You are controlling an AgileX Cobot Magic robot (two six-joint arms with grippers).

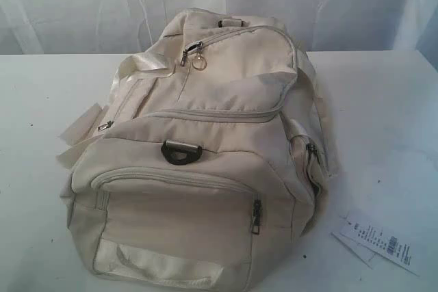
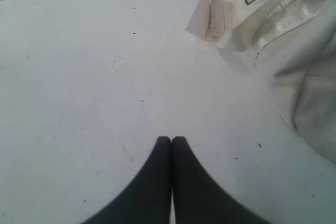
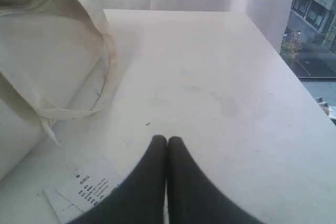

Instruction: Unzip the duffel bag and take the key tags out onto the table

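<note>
Unzipping is not yet begun: my left fingers (image 2: 152,187) and right fingers (image 3: 149,182) are pressed together, empty, over the tabletop (image 1: 383,114) beside the zipped duffel bag (image 1: 205,155), key tags out of view; next I must part one pair around the zip pull (image 1: 194,51).

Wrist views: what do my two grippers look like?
The left gripper and right gripper look alike: two smooth matte black fingers each, broad at the base, tapering in a curve to narrow rounded tips. No cables or markings show; the arms are out of view.
</note>
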